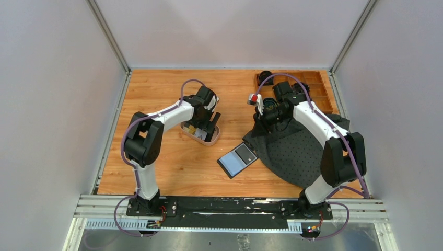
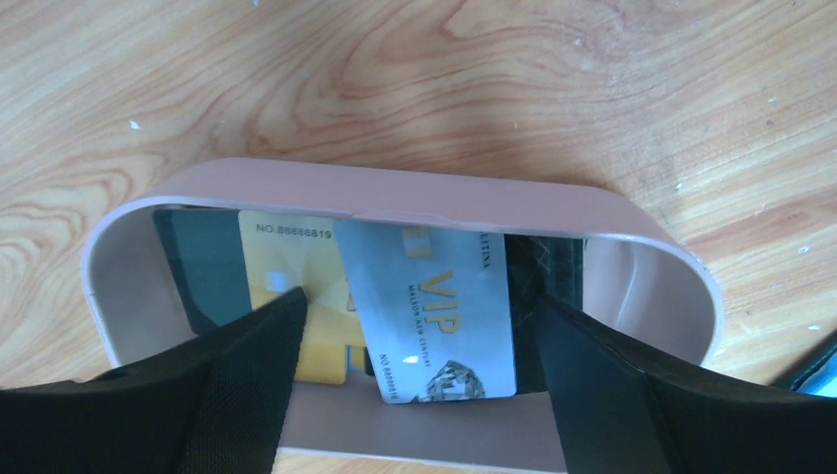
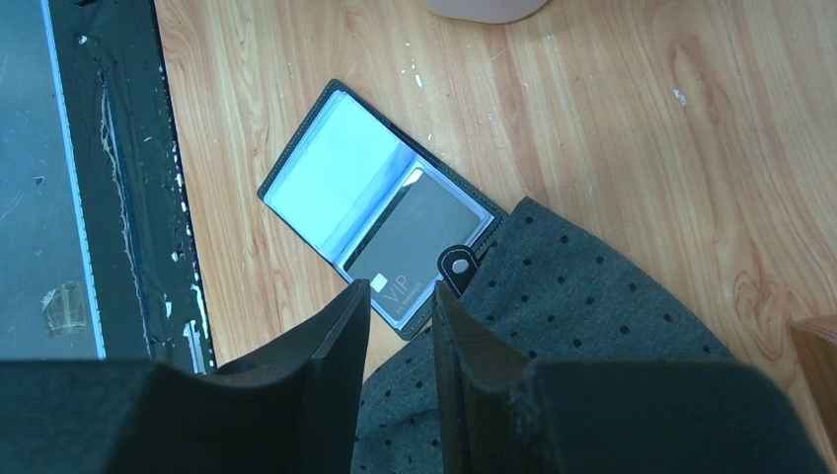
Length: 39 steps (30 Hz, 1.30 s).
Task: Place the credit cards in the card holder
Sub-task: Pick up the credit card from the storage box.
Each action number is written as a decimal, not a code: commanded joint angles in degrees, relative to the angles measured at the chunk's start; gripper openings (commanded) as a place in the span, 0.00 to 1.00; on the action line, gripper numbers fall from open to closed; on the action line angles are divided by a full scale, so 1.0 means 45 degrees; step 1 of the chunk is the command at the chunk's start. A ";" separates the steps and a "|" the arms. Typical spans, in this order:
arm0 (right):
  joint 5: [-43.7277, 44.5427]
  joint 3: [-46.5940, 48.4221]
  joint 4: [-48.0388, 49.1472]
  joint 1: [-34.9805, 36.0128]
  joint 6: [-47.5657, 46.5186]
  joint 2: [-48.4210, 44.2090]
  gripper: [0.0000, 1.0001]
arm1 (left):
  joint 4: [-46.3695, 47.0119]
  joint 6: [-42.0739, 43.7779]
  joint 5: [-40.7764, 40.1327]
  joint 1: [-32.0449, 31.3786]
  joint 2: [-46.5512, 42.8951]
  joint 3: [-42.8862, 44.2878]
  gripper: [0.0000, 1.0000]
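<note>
The credit cards lie in an oval pale-rimmed tray (image 2: 395, 193): a silver VIP card (image 2: 429, 316) on top, a gold card (image 2: 281, 286) to its left, and dark cards (image 2: 197, 267) beneath. My left gripper (image 2: 419, 306) is open inside the tray, its fingers on either side of the silver card and not touching it. The card holder (image 3: 326, 178) lies open on the wood, with a dark VIP card (image 3: 415, 242) in its right pocket. My right gripper (image 3: 400, 296) hovers above the holder's snap tab (image 3: 459, 265), its fingers a narrow gap apart with nothing between them.
A dark dotted cloth (image 1: 298, 149) is spread under the right arm and touches the card holder (image 1: 237, 159). A wooden compartment box (image 1: 313, 86) stands at the back right. The tray (image 1: 198, 137) sits left of centre. The black base rail (image 3: 118, 197) runs along the near edge.
</note>
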 commanded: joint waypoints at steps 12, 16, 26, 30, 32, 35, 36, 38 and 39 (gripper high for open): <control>-0.0091 -0.0003 -0.0487 -0.0213 -0.0375 0.0099 0.33 | -0.0018 -0.0392 -0.0260 -0.0226 0.0748 0.0219 1.00; -0.0165 0.0018 -0.0556 -0.0222 -0.0397 0.0160 0.33 | -0.0010 -0.0453 -0.0445 -0.0322 0.0826 0.0257 0.83; -0.0188 -0.0031 -0.0582 -0.0233 -0.0445 -0.0086 0.33 | 0.0010 -0.0601 -0.0663 -0.0495 0.0925 0.0168 0.71; -0.0210 -0.0039 -0.0582 -0.0226 -0.0455 -0.0134 0.33 | 0.0069 -0.0642 -0.0574 -0.0494 0.0945 0.0105 0.65; -0.0210 -0.0041 -0.0593 -0.0226 -0.0470 -0.0157 0.33 | 0.0089 -0.0666 -0.0573 -0.0490 0.0923 0.0075 0.64; -0.0210 -0.0058 -0.0591 -0.0236 -0.0475 -0.0201 0.33 | 0.0161 -0.0718 -0.0621 -0.0495 0.0846 0.0003 0.62; -0.0223 -0.0070 -0.0599 -0.0217 -0.0475 -0.0217 0.33 | 0.0235 -0.0741 -0.0662 -0.0495 0.0791 -0.0070 0.61; -0.0214 -0.0060 -0.0602 -0.0225 -0.0475 -0.0205 0.33 | 0.0464 -0.0776 -0.0733 -0.0490 0.0561 -0.0302 0.60; -0.0228 -0.0060 -0.0601 -0.0226 -0.0480 -0.0218 0.33 | 0.0602 -0.0800 -0.0779 -0.0494 0.0433 -0.0425 0.60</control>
